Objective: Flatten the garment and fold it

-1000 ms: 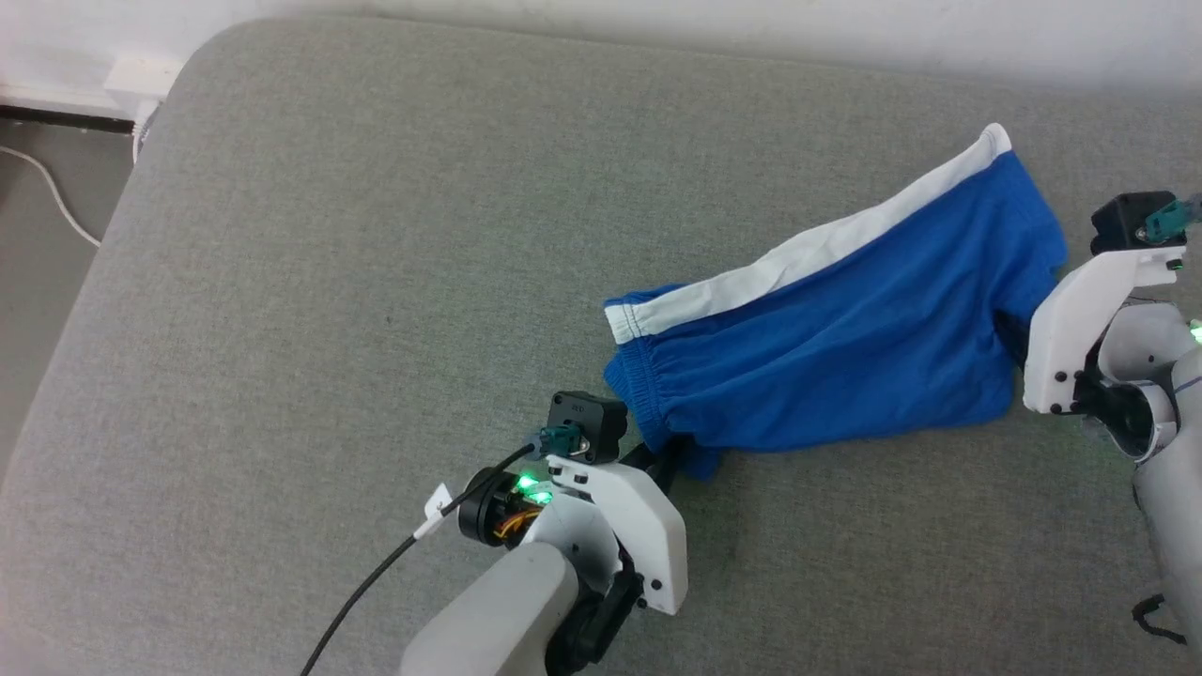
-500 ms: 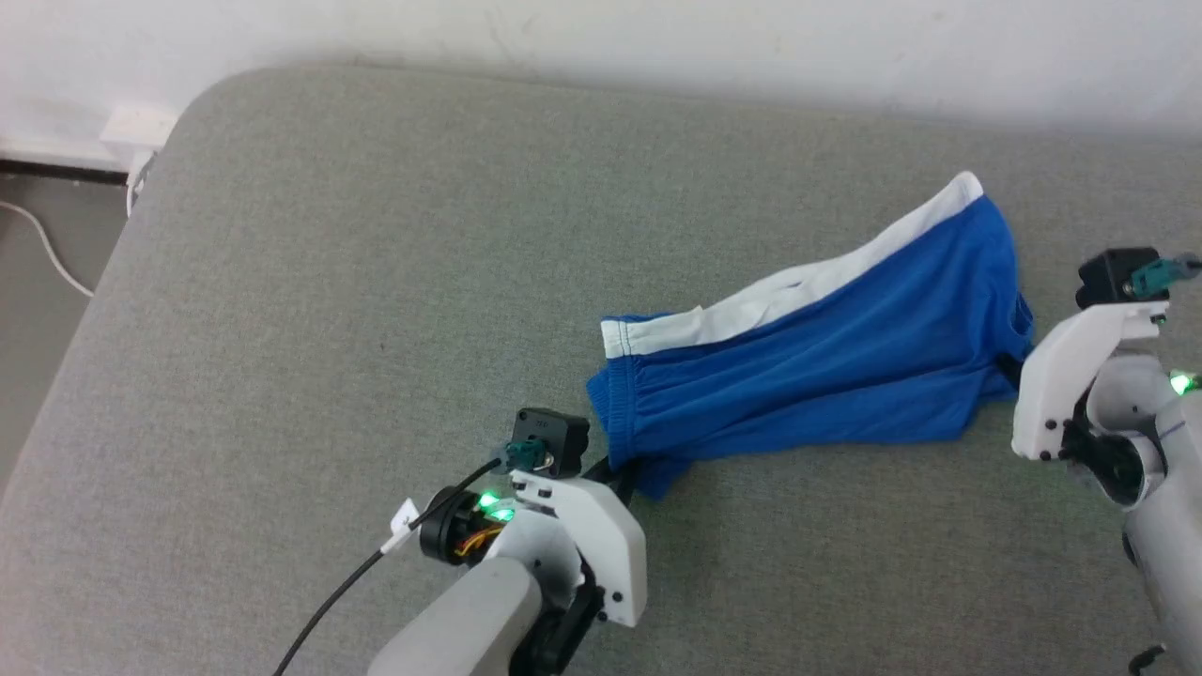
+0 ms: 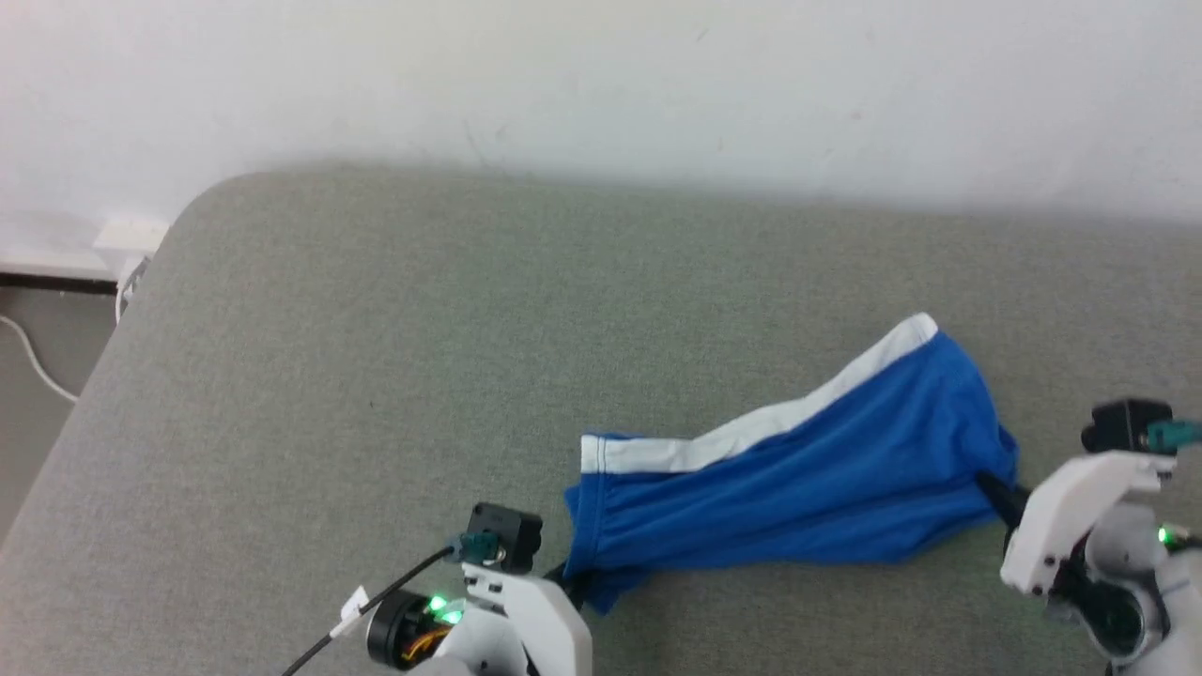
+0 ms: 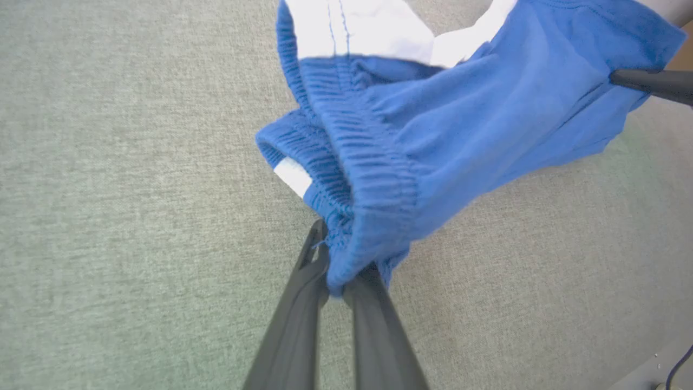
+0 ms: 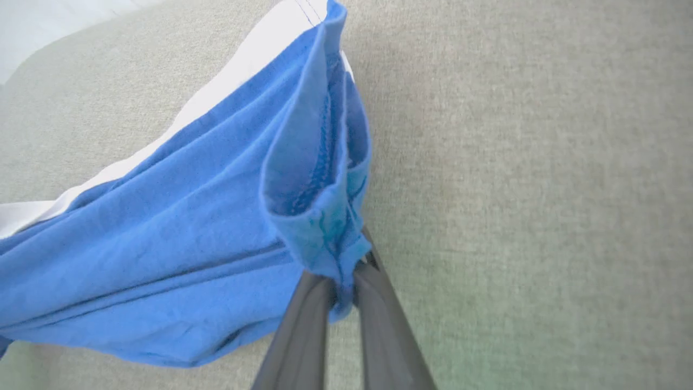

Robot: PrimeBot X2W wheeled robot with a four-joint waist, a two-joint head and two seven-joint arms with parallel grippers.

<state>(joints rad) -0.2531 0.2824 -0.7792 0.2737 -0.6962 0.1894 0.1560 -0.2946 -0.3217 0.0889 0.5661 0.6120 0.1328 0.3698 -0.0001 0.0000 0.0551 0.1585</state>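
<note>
Grey padded surface [image 3: 376, 376] below a white wall [image 3: 601, 84]. Clamped tight on the garment [image 3: 798, 488] at both ends: left gripper [image 4: 338, 281] on the gathered waistband, right gripper [image 5: 344, 287] on a leg hem. Strung taut between the two finger pairs, white band on the far side.

The right gripper [image 5: 342, 292] has its two dark fingers [image 5: 303, 336] pinched tight on a bunched edge of the blue garment [image 5: 162, 233]. The garment spreads out to the left over the grey cloth surface [image 5: 514, 189]. A white band [image 5: 216, 103] runs along its far side.
</note>
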